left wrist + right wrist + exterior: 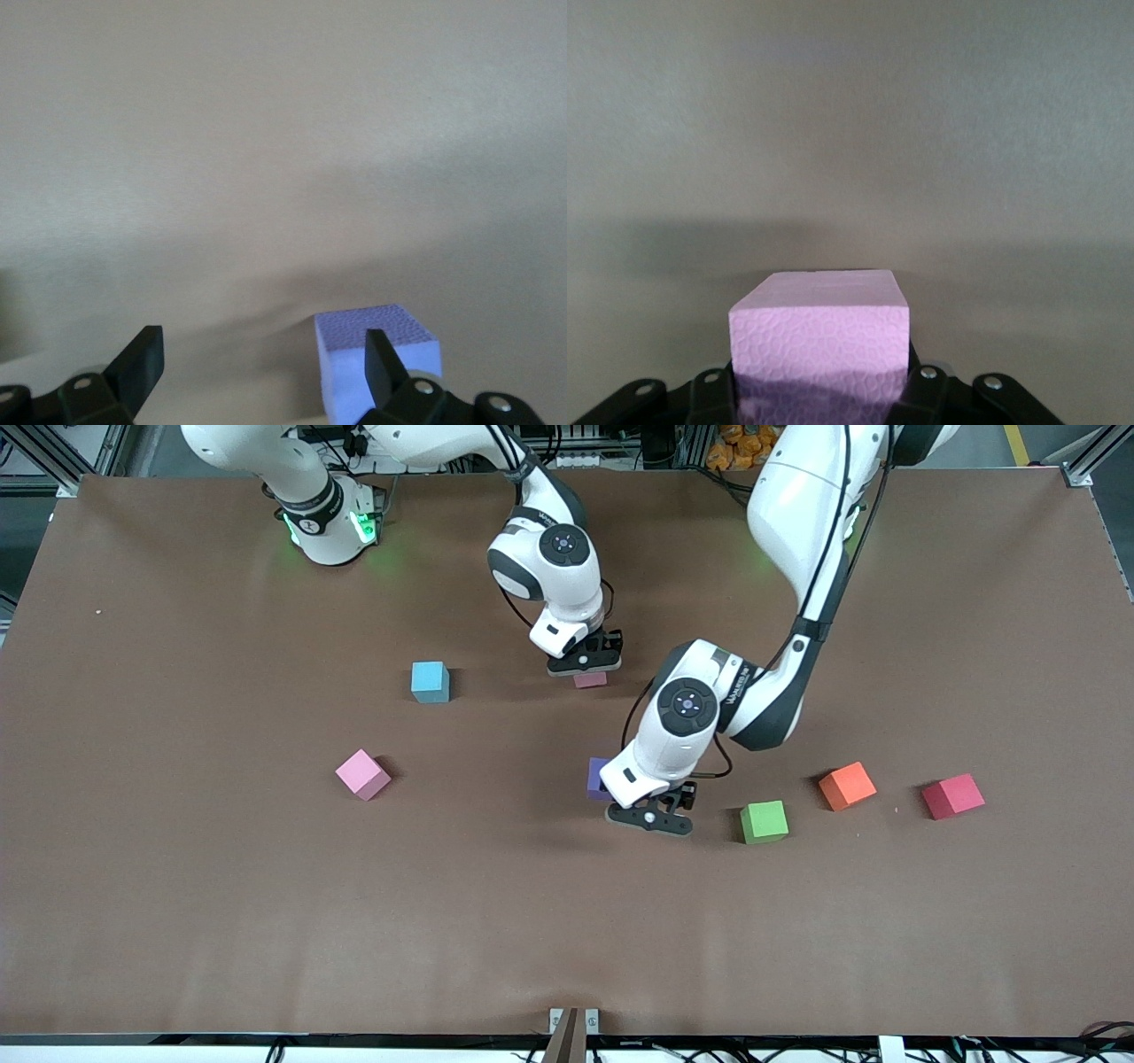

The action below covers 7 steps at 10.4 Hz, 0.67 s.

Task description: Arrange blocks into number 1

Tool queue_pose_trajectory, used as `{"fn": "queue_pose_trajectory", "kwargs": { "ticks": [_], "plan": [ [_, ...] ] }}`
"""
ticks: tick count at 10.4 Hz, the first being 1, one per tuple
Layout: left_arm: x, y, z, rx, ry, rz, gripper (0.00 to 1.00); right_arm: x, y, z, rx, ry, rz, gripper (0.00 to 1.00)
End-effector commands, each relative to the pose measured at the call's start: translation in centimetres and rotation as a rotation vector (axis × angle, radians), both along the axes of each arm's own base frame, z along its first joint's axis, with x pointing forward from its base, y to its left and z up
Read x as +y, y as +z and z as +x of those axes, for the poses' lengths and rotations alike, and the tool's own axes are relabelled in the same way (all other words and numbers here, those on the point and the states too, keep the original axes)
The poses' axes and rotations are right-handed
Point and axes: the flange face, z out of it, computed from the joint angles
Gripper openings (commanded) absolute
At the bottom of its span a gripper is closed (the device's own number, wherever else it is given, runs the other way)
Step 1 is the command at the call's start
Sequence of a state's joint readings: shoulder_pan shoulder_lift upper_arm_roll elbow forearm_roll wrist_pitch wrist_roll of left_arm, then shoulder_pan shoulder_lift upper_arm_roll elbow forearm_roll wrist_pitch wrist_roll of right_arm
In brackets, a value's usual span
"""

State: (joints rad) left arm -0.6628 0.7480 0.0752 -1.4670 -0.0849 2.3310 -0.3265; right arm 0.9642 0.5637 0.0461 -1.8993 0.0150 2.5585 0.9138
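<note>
In the front view, the blocks are spread out and no number 1 shows yet. The light blue block sits left of the middle, and the pink block is lower and more to the left. The green block is on the right part, next to an orange cube and a red cube. In the upper middle, the right gripper squeezes a light purple block, low over the table. In the middle, the left gripper is down by the dark purple block, which peeks out beside it.

In the left wrist view, the left gripper is spread wide with nothing in it. The dark purple block sits at the lower right, beside one finger, not between the two.

In the right wrist view, the light purple block fills the bottom middle, clamped in the right gripper.

So almost all the work is left. I think one block is being placed, and four more must line up.
</note>
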Motion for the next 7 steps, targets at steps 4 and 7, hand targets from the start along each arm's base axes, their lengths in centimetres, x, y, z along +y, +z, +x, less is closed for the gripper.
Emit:
{"fn": "queue_pose_trajectory", "kwargs": {
  "ticks": [4, 7],
  "plan": [
    [-3.0, -0.9, -1.1, -0.004, 0.035, -0.034, 1.00, -0.6, -1.0, -1.3, 0.010, -0.004, -0.029, 0.87],
    [-4.1, -1.6, -1.7, -0.009, 0.111, -0.062, 1.00, -3.2, 2.8, -0.4, -0.006, -0.039, -0.011, 1.00]
  ]
}}
